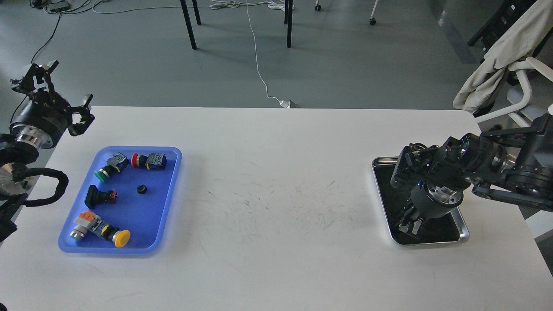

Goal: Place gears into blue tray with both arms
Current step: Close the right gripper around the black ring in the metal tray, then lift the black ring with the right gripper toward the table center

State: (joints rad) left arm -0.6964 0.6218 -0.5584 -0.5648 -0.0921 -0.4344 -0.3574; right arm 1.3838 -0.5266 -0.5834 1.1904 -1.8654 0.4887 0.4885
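1. Grey floor [345,65] fills the background of the head view, with black furniture legs [188,23], a white cable [259,69] trailing to the far table edge, and a chair draped in pale cloth [497,56] at the right.
2. We note a white table [281,259] spanning the view, its middle marked with fine dark scuffs.
3. We find the blue tray [170,190] on the left part of the table. One gear [141,188] lies in it, near the middle, apart from the other contents.
4. Sharing the blue tray are push-button switches: a green-capped one [108,169], a red-capped one [149,160], a black one [98,196] and a yellow-capped one [106,231].
5. Our left gripper [54,84] is raised beyond the table's far left corner, well apart from the blue tray. Its jaws stand spread with nothing between them.
6. A steel tray [463,235] with a dark inside sits on the right part of the table.
7. Our right gripper [410,226] points down into the steel tray near its front. It appears dark against the tray's dark bottom; its jaws stand nearly closed, but we cannot tell whether they grip anything.
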